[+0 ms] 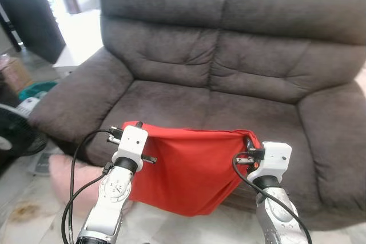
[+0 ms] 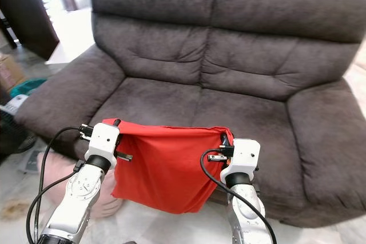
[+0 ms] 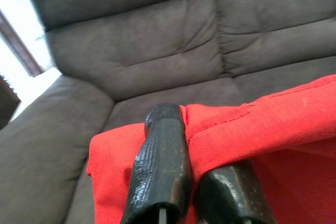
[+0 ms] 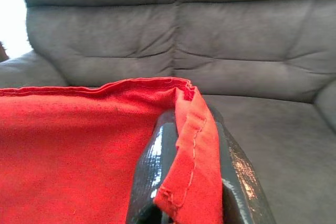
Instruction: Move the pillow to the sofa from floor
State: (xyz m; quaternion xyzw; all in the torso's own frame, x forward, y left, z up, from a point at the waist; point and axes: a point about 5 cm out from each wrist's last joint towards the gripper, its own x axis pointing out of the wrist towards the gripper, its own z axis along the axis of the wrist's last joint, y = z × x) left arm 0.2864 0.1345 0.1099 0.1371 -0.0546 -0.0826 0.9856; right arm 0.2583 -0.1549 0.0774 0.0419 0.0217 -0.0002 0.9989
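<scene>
No writing or label that I can read shows anywhere on the cloth or the furniture. Nearest me, my left gripper [image 1: 127, 125] is clamped on one top corner of the red cloth [image 1: 189, 172], and my right gripper [image 1: 249, 141] is clamped on the other top corner, the stitched hem pinched between its black fingers [image 4: 149, 171]. The cloth hangs limp and flat between the two like an unstuffed red cover, its top edge stretched nearly straight and its lower edge sagging to a rounded point, held in the air in front of the sofa's seat edge. Down by my left arm a pink fluffy thing [image 1: 71, 175] lies on the floor [image 1: 23, 212]. Beyond the cloth stands the dark grey two-seat sofa [image 1: 229, 55], and off to its left a fan [image 1: 14, 132].
</scene>
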